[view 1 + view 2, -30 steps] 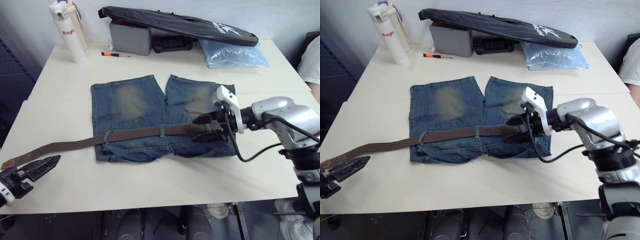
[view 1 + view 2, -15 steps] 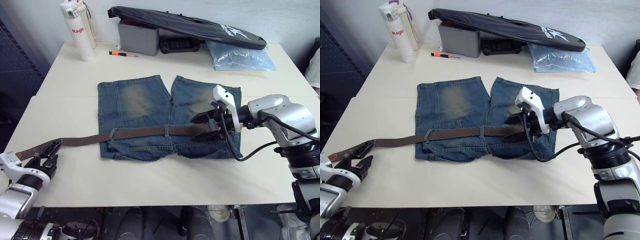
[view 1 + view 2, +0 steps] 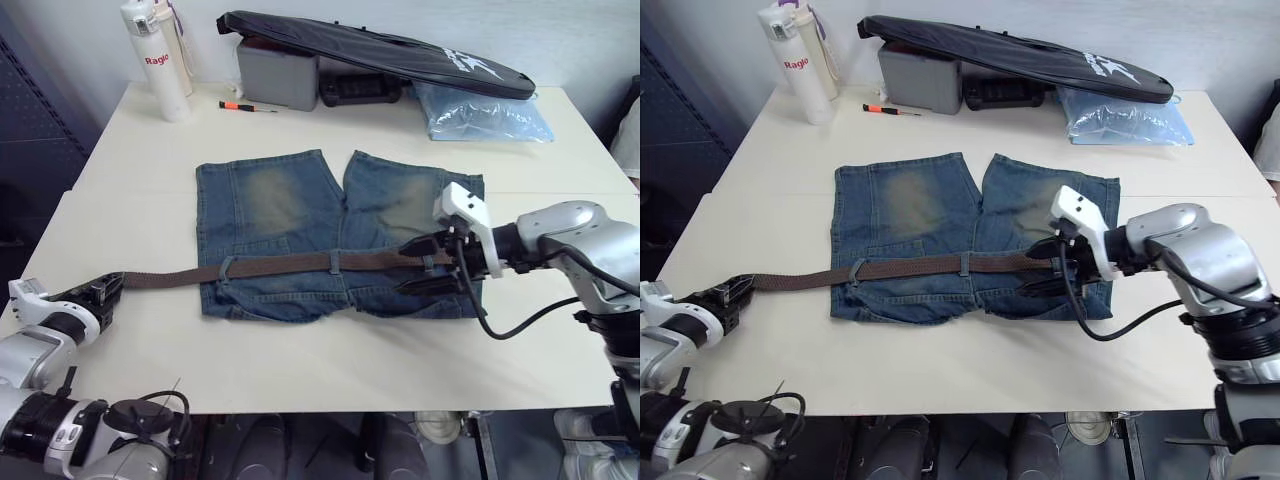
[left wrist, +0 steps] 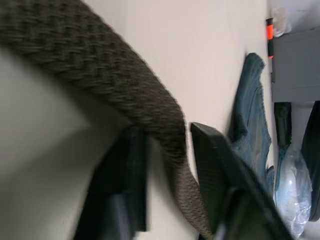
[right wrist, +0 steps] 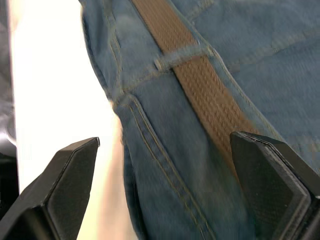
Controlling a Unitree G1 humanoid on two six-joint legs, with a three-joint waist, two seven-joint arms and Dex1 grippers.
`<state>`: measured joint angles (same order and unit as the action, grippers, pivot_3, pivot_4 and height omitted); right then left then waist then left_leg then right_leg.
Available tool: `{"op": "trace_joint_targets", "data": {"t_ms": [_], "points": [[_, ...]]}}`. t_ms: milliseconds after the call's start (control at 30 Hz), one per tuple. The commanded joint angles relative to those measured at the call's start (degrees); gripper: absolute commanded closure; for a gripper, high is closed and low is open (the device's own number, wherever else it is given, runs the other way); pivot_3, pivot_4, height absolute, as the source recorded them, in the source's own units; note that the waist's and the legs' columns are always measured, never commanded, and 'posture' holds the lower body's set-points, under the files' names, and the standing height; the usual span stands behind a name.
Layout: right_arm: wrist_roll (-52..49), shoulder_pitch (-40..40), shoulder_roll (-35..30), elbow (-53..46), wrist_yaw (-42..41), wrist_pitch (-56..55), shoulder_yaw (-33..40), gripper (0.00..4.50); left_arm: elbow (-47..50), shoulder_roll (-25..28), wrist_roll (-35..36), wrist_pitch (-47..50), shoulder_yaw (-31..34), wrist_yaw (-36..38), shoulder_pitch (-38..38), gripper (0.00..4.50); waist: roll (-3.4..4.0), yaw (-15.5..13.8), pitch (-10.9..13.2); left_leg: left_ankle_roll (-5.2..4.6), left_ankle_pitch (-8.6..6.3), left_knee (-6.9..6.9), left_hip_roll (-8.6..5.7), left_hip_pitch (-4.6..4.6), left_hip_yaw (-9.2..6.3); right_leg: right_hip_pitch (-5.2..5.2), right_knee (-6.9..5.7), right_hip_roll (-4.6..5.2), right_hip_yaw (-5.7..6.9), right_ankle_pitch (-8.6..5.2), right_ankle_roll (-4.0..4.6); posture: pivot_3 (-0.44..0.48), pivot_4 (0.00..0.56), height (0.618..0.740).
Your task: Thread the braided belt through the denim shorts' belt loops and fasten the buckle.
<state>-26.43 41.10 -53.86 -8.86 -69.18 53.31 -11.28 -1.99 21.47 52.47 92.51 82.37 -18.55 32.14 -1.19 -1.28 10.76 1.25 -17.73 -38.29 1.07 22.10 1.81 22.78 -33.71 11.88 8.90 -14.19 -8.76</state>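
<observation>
The denim shorts (image 3: 330, 235) lie flat mid-table, waistband toward me. The braided belt (image 3: 280, 266) runs along the waistband under the belt loops (image 3: 228, 270) and trails left across the table. At the table's left edge my left gripper (image 3: 100, 292) is closing on that loose end. In the left wrist view the strap (image 4: 100, 75) lies between the fingers (image 4: 127, 170), not yet pinched. My right gripper (image 3: 405, 268) stands open over the waistband's right end, one finger on each side of the belt (image 5: 200, 85). The buckle is hidden.
At the back stand a white bottle (image 3: 158, 60), an orange screwdriver (image 3: 243, 106), a grey box (image 3: 275, 75), a long black bag (image 3: 380, 55) and a pale blue plastic bag (image 3: 485, 112). A person's white sleeve (image 3: 628, 140) shows at the right edge.
My left gripper is closing on the belt's loose end at the table's left edge. The right gripper has drawn slightly right along the waistband, still open. The camera shifted early on.
</observation>
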Motion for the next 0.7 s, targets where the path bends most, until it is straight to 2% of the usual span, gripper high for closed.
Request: {"op": "trace_joint_targets", "data": {"t_ms": [33, 267, 433, 600, 700], "points": [[1.1, 0.3, -2.3, 0.9, 0.3, -2.4, 3.4, 0.0, -1.4, 5.0, -0.4, -0.2, 1.2, 2.4, -0.4, 4.44, -0.05, 0.1, 0.0, 0.02, -0.01, 0.01, 0.04, 0.02, 0.0, 0.02, 0.02, -0.04, 0.0, 0.0, 0.0, 0.0, 0.15, 0.74], [2.0, 0.5, -3.4, 2.7, 0.7, -3.3, 4.5, 0.0, -2.2, 8.5, -1.4, -6.3, 1.6, 5.4, -2.2, 4.44, -0.06, 1.1, 0.0, 0.19, -0.13, 0.09, 0.38, -0.02, 0.17, 0.06, 0.17, -0.38, -0.07, -0.03, 0.06, 0.0, 0.15, 0.74], [1.9, 0.8, -2.8, 2.1, 1.0, -2.8, 4.1, 0.0, -3.0, 9.7, -1.6, -9.3, -0.5, 6.9, -3.8, 4.44, -0.07, 1.4, 0.0, 0.27, -0.19, 0.08, 0.51, -0.03, 0.23, 0.11, 0.18, -0.52, -0.09, -0.06, 0.13, 0.0, 0.15, 0.74], [2.1, 1.2, -2.7, 2.2, 1.1, -2.7, 3.8, 0.0, -3.1, 9.2, -5.5, -17.2, -8.0, 8.6, -8.2, 4.44, -0.07, 1.4, 0.0, 0.29, -0.2, 0.1, 0.55, -0.02, 0.37, 0.27, 0.15, -0.57, -0.24, -0.06, 0.16, 0.0, 0.15, 0.74], [1.9, 1.4, -2.6, 1.7, 1.3, -2.3, 3.7, 0.0, -1.5, 8.2, -3.0, -16.4, -11.1, 11.5, -9.3, 3.43, -0.07, 1.3, 0.0, 0.29, -0.21, 0.1, 0.57, 0.01, 0.45, 0.37, 0.11, -0.6, -0.32, -0.05, 0.18, 0.0, 0.15, 0.74]]}}
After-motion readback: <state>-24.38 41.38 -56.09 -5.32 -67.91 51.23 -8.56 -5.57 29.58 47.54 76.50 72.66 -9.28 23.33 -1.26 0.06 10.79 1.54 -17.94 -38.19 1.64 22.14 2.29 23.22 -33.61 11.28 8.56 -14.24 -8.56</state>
